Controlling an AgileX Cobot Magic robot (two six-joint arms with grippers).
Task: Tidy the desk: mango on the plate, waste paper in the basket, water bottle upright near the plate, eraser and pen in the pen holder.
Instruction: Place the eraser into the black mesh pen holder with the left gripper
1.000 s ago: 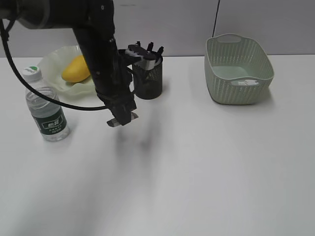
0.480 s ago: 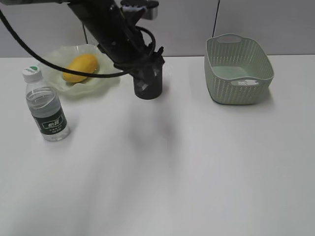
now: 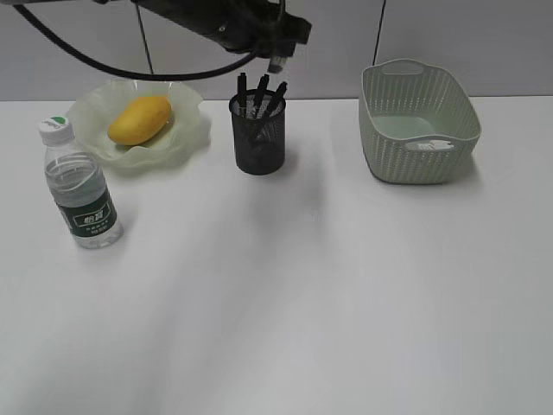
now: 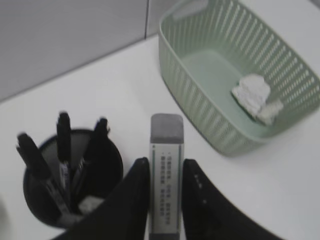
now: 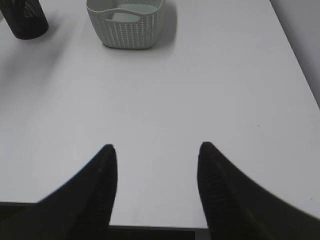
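My left gripper (image 3: 276,59) hangs just above and a little right of the black mesh pen holder (image 3: 257,134), which holds several black pens. In the left wrist view it (image 4: 165,162) is shut on a white-and-grey eraser (image 4: 166,165), with the pen holder (image 4: 70,175) below left. The mango (image 3: 138,119) lies on the wavy green plate (image 3: 186,138). The water bottle (image 3: 79,186) stands upright in front of the plate. The waste paper (image 4: 252,92) lies in the green basket (image 3: 419,121). My right gripper (image 5: 156,147) is open and empty over the bare desk (image 5: 200,90).
The grey wall runs behind the desk. The basket (image 5: 127,20) and pen holder (image 5: 22,17) show far off in the right wrist view. The desk's right edge (image 5: 300,65) is close to the right gripper.
My left gripper has risen from low over the desk in front of the pen holder, up and to the right, and now hangs above the holder with the eraser in it.
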